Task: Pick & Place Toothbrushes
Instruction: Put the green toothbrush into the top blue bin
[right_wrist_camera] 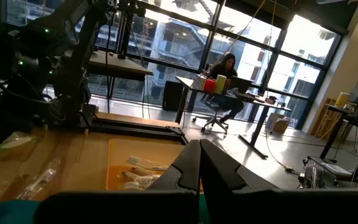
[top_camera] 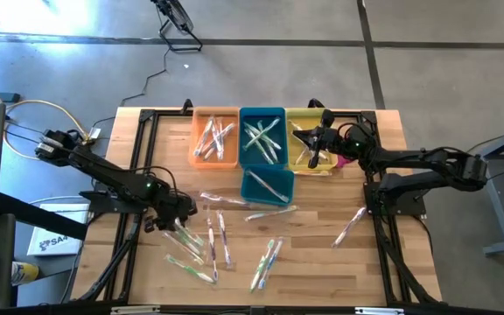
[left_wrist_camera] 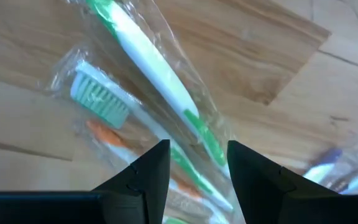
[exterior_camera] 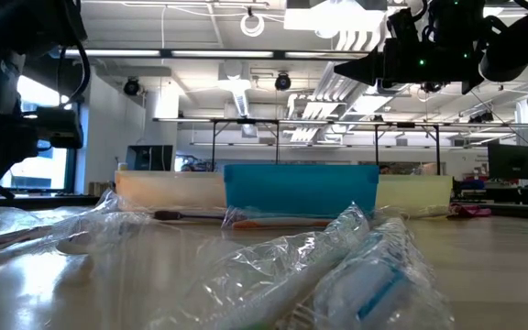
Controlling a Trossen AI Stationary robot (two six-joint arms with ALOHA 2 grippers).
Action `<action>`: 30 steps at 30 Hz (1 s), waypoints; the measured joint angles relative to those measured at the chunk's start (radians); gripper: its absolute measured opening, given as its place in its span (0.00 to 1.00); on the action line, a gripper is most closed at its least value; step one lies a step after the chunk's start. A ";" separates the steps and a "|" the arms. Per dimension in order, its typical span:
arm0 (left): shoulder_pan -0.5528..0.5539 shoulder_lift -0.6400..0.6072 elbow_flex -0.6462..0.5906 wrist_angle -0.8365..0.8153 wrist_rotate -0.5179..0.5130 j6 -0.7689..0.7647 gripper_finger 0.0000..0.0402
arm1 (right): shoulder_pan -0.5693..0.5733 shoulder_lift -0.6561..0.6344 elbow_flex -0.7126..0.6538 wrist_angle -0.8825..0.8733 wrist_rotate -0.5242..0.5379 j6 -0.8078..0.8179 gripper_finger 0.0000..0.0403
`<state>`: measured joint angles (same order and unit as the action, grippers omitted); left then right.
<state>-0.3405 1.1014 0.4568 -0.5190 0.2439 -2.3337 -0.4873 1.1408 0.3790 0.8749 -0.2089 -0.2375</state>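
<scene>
Left gripper [left_wrist_camera: 197, 167] low over table [top_camera: 322, 254], fingers apart, straddling green-white wrapped toothbrush [left_wrist_camera: 160, 71] lying between them; right gripper [top_camera: 307, 137] closed, empty, above yellow bin [top_camera: 297, 115].

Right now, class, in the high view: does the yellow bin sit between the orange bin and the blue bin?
No: the blue bin sits in the middle, with the orange bin and yellow bin either side.
</scene>
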 joint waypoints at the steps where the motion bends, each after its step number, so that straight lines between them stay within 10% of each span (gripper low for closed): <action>1: 0.000 -0.010 0.000 -0.002 0.000 0.000 0.38 | 0.000 0.000 0.000 0.000 0.000 0.000 0.01; 30: 0.000 -0.057 0.000 -0.109 -0.124 -0.060 0.38 | 0.000 0.000 0.000 0.000 0.000 0.000 0.01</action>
<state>-0.3405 1.0441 0.4568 -0.6281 0.1198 -2.3935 -0.4873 1.1408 0.3790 0.8746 -0.2088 -0.2375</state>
